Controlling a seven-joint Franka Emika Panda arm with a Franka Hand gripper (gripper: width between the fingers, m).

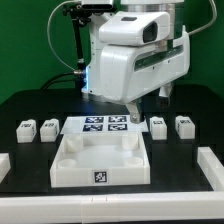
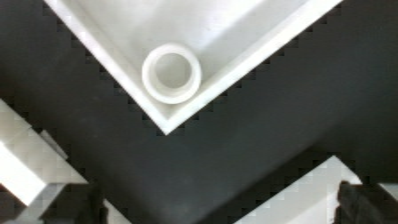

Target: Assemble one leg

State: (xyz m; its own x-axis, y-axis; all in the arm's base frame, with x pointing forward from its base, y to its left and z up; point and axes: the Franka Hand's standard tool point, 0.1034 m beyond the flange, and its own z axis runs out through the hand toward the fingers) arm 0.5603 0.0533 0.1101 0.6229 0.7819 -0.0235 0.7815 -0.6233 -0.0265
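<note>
Legs, four alike, are small white pegs with square tags, all standing loose on the black table (image 1: 30, 150). At the exterior view's left I see the left outer leg (image 1: 25, 128) and, just beside it, the left inner leg (image 1: 47, 127). At that view's right stand the right inner leg (image 1: 157, 125) and the right outer leg (image 1: 183, 126). Neither pair touches the tray (image 1: 75, 175), which lies nearer the camera in the middle, a tag on its front wall. The marker board (image 1: 104, 125) lies flat behind the tray, between the two pairs of legs.

The arm (image 1: 135, 55) hangs over the board's right part, and its white body hides most of what is under it. Through the wrist view I see the claw (image 2: 196, 198) with its fingers (image 2: 45, 200) spread wide apart and only bare table and part of a white piece between them: it is released and grasps nothing. Beyond the fingers a corner of the tray points toward the claw, and a round socket (image 2: 173, 72) sits in it; I cannot tell which corner this is.
</note>
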